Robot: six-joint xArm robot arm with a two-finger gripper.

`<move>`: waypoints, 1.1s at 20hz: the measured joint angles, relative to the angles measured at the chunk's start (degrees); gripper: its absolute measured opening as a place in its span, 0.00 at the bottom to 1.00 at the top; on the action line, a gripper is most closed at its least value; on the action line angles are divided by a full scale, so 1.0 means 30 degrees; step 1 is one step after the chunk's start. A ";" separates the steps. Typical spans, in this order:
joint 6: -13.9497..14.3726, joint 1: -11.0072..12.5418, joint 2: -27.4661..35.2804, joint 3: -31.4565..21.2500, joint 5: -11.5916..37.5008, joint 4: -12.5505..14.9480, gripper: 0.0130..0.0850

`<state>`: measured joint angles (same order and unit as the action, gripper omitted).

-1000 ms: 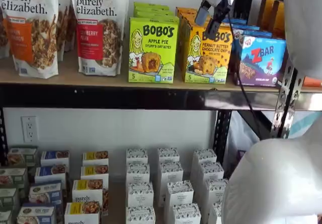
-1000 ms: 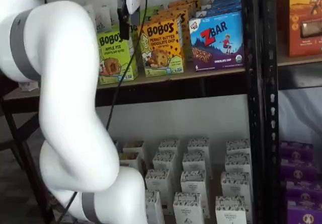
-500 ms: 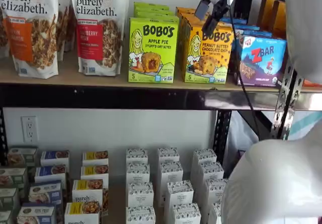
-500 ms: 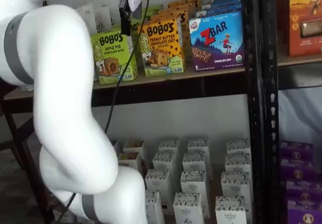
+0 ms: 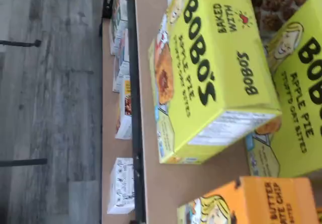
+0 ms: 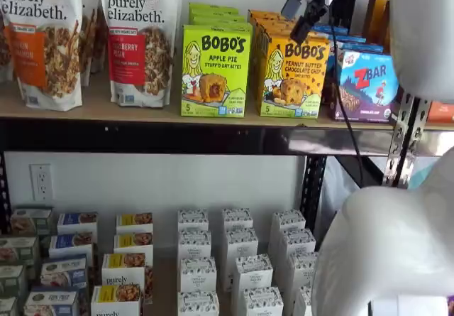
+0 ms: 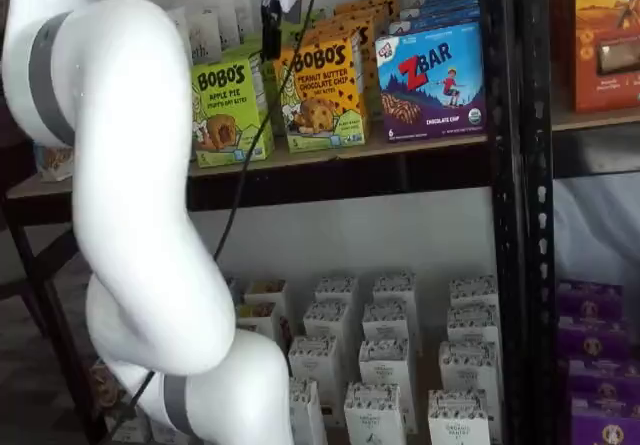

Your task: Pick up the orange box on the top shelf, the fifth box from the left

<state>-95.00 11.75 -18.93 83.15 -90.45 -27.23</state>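
Note:
The orange box (image 6: pixel 291 74) stands upright on the top shelf (image 6: pixel 142 110), between a lime-green Apple Pie box and a blue ZBar box. It also shows in a shelf view (image 7: pixel 322 95), and part of its front shows in the wrist view (image 5: pixel 251 204). My gripper (image 6: pixel 301 14) hangs in front of the orange box's upper face; a gap shows between its two fingers and it holds nothing. In a shelf view (image 7: pixel 270 15) only one black finger shows, side-on, above the gap between the green and orange boxes.
The lime-green Apple Pie box (image 6: pixel 215 67) fills the upper middle of the wrist view (image 5: pixel 211 73). The ZBar box (image 6: pixel 369 85) stands right of the orange box. Granola bags (image 6: pixel 138 39) stand at the left. Several small white cartons (image 6: pixel 237 259) fill the lower shelf. A black upright (image 7: pixel 515 165) stands at the right.
The gripper has risen and shifted a little to the right, still in front of the orange box's upper face. The boxes have not moved.

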 joint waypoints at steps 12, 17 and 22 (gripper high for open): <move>-0.1623 0.1232 0.1475 0.0751 0.0624 0.0416 1.00; -0.1900 0.1185 0.2114 0.1187 0.0673 0.1337 1.00; -0.1958 0.0882 0.2557 0.1293 0.0777 0.2359 1.00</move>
<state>-100.88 14.39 -11.26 87.03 -88.12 -20.16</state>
